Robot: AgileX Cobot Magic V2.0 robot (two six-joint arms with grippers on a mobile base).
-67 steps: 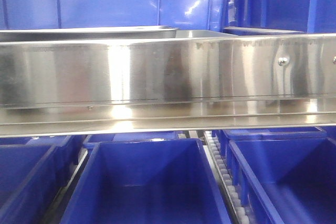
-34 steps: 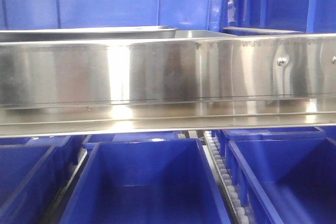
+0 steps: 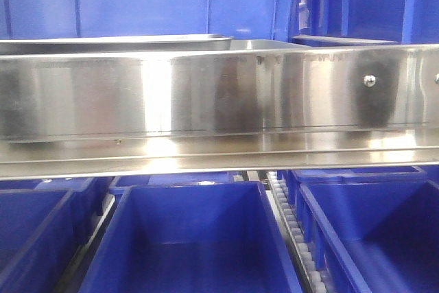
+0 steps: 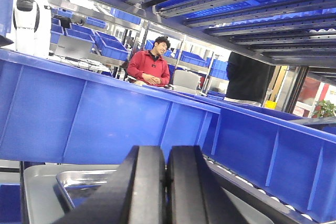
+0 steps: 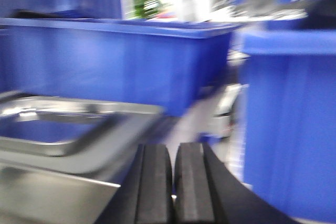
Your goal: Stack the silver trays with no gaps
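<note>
- Left gripper (image 4: 166,182): the 2 black fingers are pressed together with nothing between them, low in the left wrist view, just in front of the trays.
- Right gripper (image 5: 173,182): also closed to a thin slit and holding nothing; this view is blurred.
- Trays (image 4: 79,187): in the left wrist view, 1 tray sits inside another just beyond the fingers, its rim raised above the outer tray's floor. In the front view they show only as rims above the rail (image 3: 219,94), at its left half.
- Bins (image 4: 105,124): blue walls stand right behind the trays.
- Risk: closed fingers cannot take a rim, and pushing on it could tilt the inner tray and leave a gap, or slide it against the bins.
- Risk: the rail hides most of the trays from the front view, so seating is hard to judge.
- Writing: none is readable.
</note>
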